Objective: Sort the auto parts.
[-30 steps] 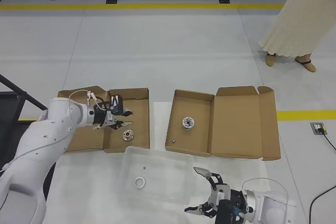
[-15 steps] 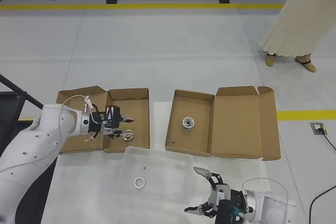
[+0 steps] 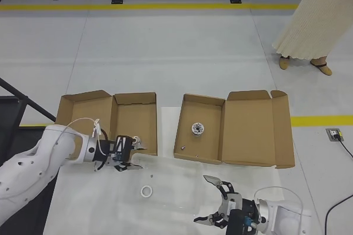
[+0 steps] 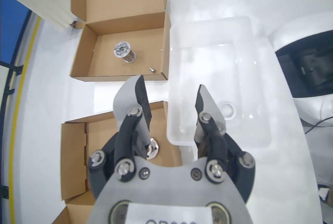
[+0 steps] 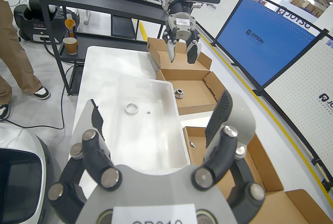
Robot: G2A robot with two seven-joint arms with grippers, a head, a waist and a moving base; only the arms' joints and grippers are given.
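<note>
Gaping wide, left hand [image 4: 170, 82] hovers over tray [image 4: 216, 66] edge.

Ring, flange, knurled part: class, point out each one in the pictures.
Ring [image 5: 131, 112]: right wrist view, on its near rim.
Flange [image 5: 179, 93]: right wrist view, on its hub.
Knurled part [image 4: 121, 49]: left wrist view, on its end face.

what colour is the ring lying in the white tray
Silvery grey, plain bare metal. The ring shows best in the right wrist view.
</note>
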